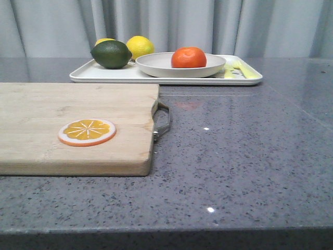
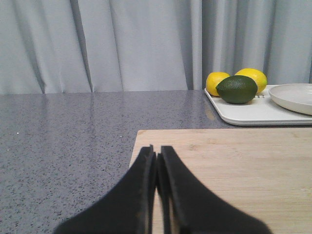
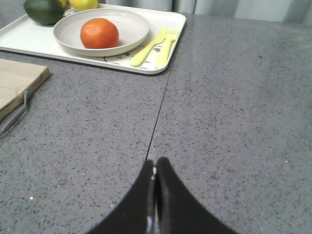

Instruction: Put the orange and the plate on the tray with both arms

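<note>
Looks done: glossy red-orange orange (image 1: 189, 57) sits in the off-white round plate (image 1: 156, 65) on the white rectangular tray (image 1: 99, 74), upper middle; both pincers (image 2: 157, 168) (image 3: 155, 175) closed, empty, well back.

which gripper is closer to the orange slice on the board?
Left. The left gripper sits shut over the cutting board's left part; the orange slice lies on that board. The right gripper is shut over bare countertop, off the board.
</note>
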You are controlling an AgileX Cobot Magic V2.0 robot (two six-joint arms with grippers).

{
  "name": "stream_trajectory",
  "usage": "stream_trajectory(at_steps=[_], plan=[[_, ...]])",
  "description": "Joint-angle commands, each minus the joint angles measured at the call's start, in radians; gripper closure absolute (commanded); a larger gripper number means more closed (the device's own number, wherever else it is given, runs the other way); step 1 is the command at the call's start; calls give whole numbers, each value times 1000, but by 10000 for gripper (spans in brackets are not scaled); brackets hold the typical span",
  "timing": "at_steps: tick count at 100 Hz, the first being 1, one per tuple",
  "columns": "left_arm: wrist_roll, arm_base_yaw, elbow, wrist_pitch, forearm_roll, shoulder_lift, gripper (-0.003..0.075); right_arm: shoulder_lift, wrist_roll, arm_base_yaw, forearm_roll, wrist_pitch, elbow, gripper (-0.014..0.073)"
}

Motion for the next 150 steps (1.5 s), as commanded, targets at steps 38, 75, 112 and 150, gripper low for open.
stream_trajectory(at_steps=[38,75,112,150], plan=[[-7,2,7,-70,-5,-34,740,8,-8,-1,3,-69,-26,660],[-7,2,7,-70,-5,-34,741,8,-8,-1,3,-69,-26,660],[-7,2,7,-70,-5,-34,741,8,-8,-1,3,-69,-26,660],[-7,2,7,-70,-5,-34,741,-53,97,-10,-82,-523,164,660]])
